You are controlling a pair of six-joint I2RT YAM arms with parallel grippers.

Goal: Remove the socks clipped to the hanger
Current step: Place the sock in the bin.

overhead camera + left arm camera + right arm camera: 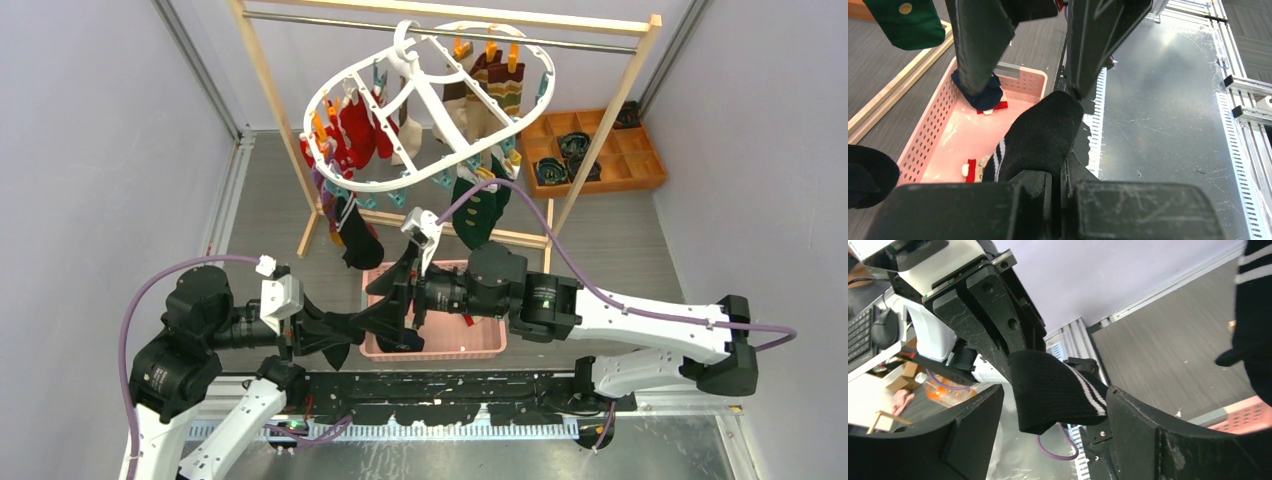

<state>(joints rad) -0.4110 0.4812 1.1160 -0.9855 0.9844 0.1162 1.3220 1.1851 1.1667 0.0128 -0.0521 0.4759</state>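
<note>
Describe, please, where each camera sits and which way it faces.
Top external: above and behind the bases, looking down on the hanger, pink basket, both arms.
Left wrist: looks past the left claw, shut on a black sock, into the basket.
Right wrist: looks through the open right claw at that sock.
Shared: both wrist views show the sock.

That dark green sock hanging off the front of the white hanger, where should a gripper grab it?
Probably by the loose lower half of the dark green sock, coming from the near side, below the hanger. Its top is clipped at the rim, while the rest dangles free.
</note>
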